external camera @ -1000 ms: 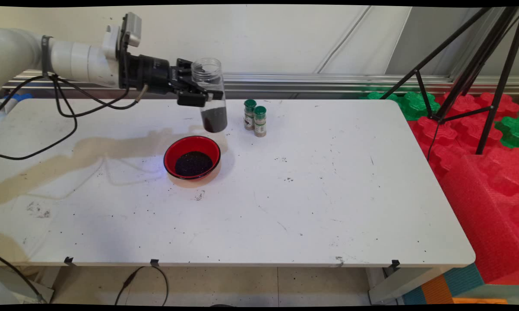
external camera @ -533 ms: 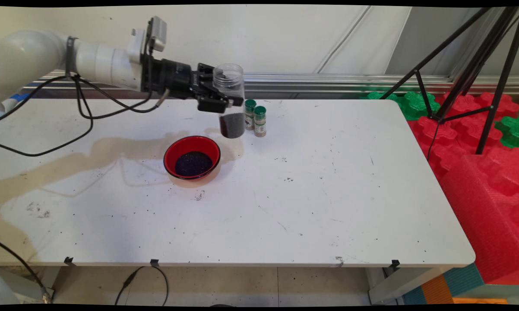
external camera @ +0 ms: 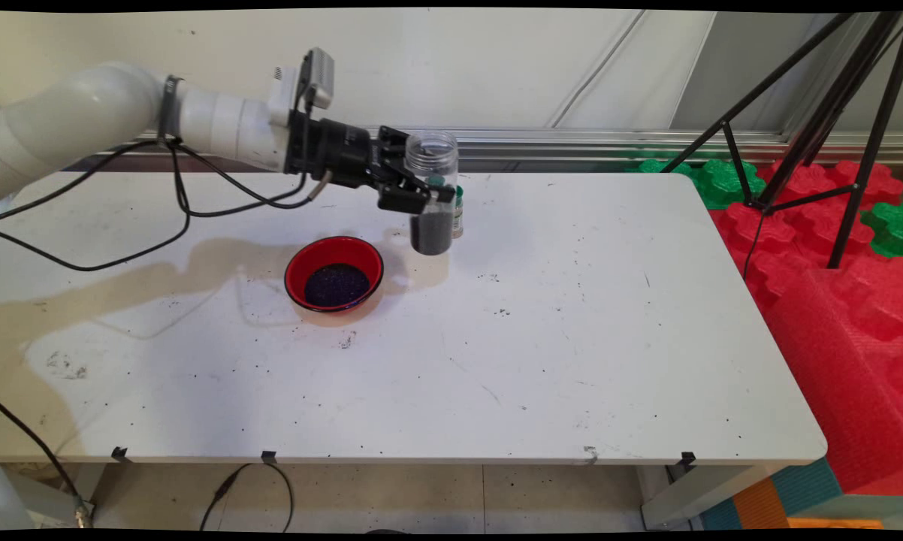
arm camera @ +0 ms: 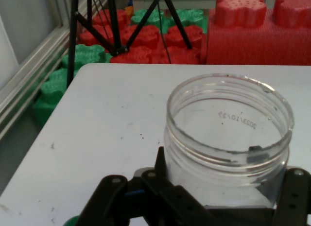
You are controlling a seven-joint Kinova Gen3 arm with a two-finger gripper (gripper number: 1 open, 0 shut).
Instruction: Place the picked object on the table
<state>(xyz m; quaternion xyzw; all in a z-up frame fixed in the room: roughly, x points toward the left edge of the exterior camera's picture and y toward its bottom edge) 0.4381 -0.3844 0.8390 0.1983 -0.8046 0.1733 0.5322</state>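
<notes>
We see a clear plastic jar (external camera: 431, 194) held upright above the white table (external camera: 542, 315), its mouth open and without a lid, and its lower part filled with dark grains. The black gripper (external camera: 414, 197) has its two fingers closed around the jar's middle, one on each side; in the hand view the jar (arm camera: 228, 138) rises between the gripper (arm camera: 214, 197) linkage, and its upper part is see-through, with a faint printed date on the far wall. The jar hangs near the table's far edge, right of a red bowl (external camera: 334, 273) that sits on the table and holds a dark heap of the same kind of grains. Just behind the jar we see a small spice bottle with a green cap (external camera: 457, 212), mostly hidden by it. Dark specks are scattered over the table around the bowl. Beyond the table's right end lie red and green foam blocks (external camera: 835, 248) and a black tripod (external camera: 842, 113).
</notes>
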